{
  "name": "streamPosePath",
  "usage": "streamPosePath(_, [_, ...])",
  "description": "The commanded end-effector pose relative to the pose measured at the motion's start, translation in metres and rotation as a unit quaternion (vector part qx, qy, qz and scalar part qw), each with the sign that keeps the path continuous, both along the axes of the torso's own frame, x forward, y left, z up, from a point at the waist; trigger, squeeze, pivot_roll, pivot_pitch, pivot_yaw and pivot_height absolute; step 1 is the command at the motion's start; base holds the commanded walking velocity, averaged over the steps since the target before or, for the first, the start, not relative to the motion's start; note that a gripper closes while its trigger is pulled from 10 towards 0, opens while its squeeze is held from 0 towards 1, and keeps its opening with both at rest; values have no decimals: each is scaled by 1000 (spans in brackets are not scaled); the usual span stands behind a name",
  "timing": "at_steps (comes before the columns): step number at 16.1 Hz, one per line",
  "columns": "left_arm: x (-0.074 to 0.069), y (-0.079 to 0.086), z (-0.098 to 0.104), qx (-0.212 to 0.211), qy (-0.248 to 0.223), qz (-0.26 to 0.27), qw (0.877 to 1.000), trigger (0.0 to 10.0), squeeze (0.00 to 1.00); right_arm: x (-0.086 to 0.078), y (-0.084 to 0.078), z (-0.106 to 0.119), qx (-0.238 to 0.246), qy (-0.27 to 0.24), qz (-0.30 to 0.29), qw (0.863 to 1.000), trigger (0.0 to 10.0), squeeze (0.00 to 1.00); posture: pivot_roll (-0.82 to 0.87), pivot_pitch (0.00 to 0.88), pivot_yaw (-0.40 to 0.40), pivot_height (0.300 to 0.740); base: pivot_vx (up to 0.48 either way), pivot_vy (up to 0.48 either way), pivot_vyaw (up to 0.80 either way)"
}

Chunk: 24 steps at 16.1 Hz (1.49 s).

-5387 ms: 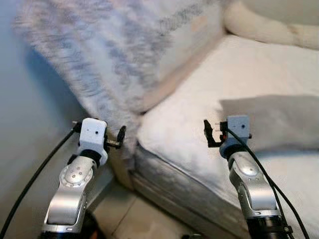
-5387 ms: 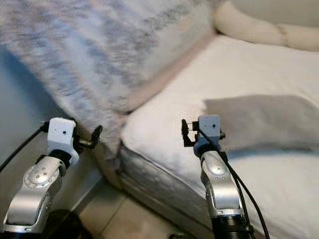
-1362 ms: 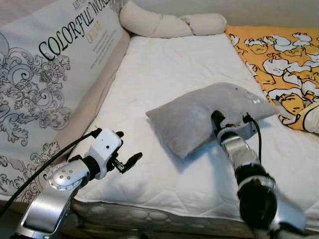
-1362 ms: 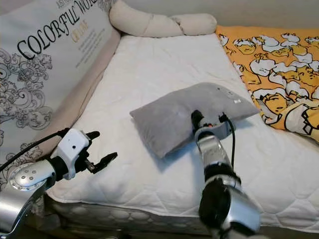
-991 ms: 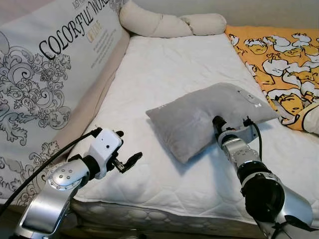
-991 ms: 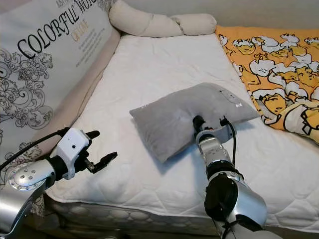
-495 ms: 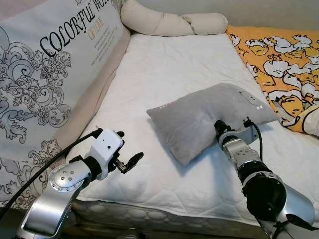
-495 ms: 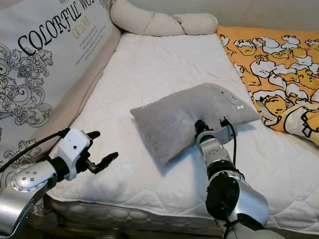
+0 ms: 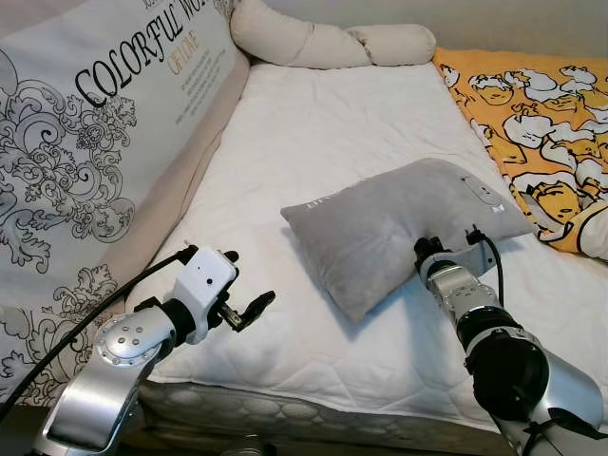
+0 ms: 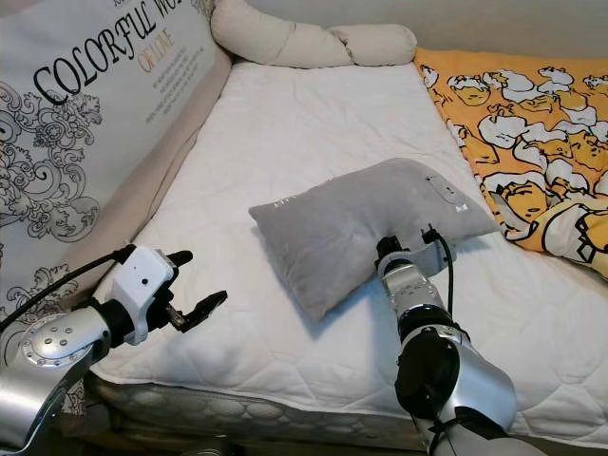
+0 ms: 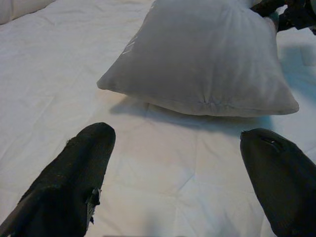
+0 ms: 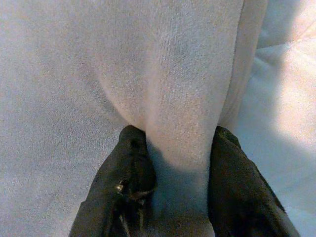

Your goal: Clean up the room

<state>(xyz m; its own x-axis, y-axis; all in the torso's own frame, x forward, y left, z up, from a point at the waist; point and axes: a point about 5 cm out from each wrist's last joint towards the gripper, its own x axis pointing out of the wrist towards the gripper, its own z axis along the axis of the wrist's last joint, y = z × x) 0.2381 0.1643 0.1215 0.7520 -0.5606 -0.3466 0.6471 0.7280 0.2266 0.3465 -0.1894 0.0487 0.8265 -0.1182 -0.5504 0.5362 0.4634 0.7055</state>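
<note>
While the right gripper (image 12: pixel 173 163) pinches a fold of the grey pillow (image 9: pixel 399 223) between both fingers at its near edge, the pillow lies mid-mattress (image 9: pixel 332 123), tilted. Left gripper (image 11: pixel 177 168) hovers over the mattress's near left corner, fingers spread wide, holding nothing, well apart from the pillow. Printed cushion (image 9: pixel 85 142) bounds the left side, orange duck blanket (image 9: pixel 532 104) the right; open white mattress beyond the pillow.

Readable text: "COLORFUL WOR…" in large black serif caps on the big white printed cushion (image 9: pixel 85 142) left of the bed (image 9: pixel 313 142), top cut off by frame. Orange line under it and finer print below too small to read
</note>
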Motion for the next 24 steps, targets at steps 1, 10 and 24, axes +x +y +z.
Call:
streamPosePath(1, [-1, -1, -3, 0, 5, 1, 1000, 10000, 0, -1, -1, -2, -9, 17, 5, 1000, 0, 0, 112, 0, 23, 740, 0, 0, 0])
streamPosePath(10, [-3, 3, -7, -3, 8, 16, 1000, 10000, 0, 20, 9, 27, -17, -16, 51, 998, 0, 0, 107, 0, 24, 740, 0, 0, 0])
streamPosePath(24, [38, 63, 38, -117, -109, 265, 951, 10000, 0, 39, 50, 159, 120, -286, 361, 879, 0, 0, 71, 0, 70, 740, 0, 0, 0])
